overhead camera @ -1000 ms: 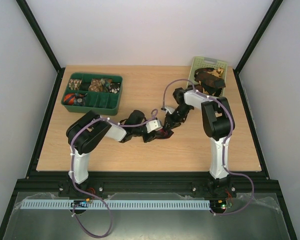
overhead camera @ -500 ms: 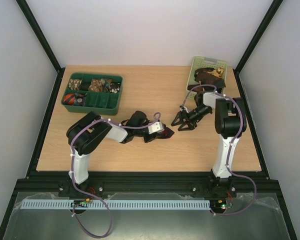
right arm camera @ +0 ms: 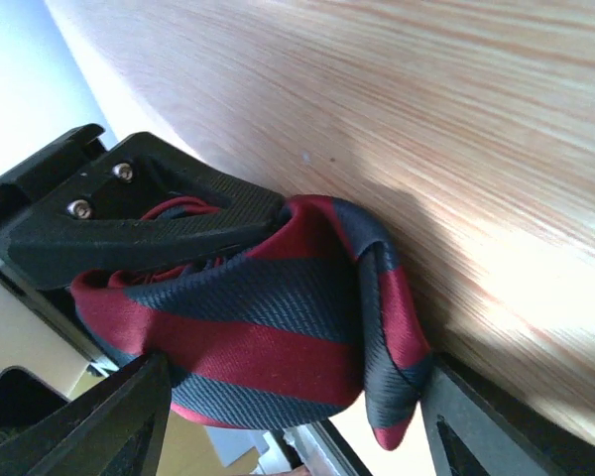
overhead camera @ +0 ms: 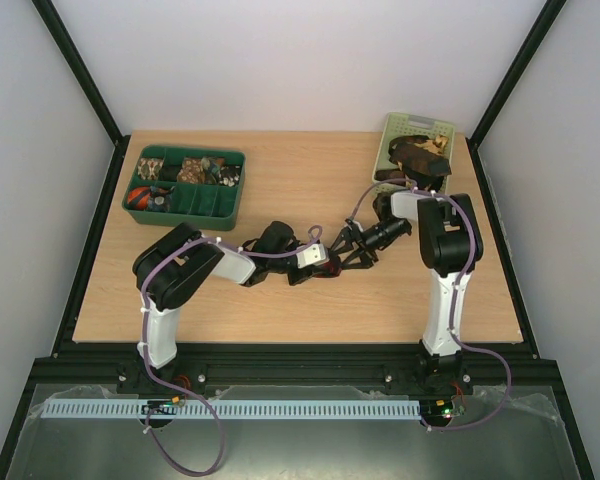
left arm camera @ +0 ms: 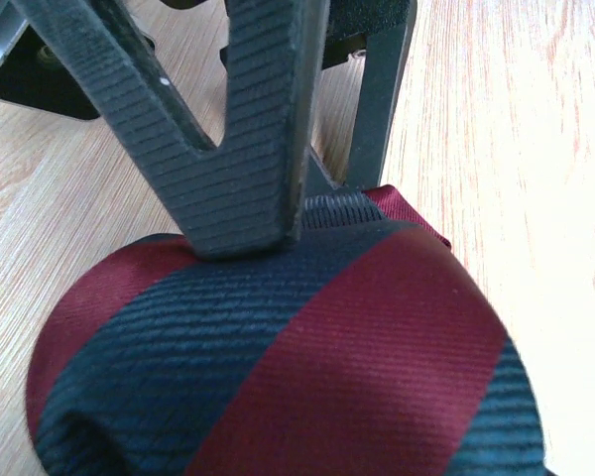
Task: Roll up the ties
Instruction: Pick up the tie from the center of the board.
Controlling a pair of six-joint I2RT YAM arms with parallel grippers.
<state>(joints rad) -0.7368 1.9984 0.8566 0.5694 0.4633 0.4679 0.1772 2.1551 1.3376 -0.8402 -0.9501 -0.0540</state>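
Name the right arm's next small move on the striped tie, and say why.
Probably close the right gripper on the rolled striped tie: its open fingers flank the roll, which the left gripper holds, so a second grip could steady it.

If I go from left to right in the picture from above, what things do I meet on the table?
dark green tray → rolled striped tie → pale green basket
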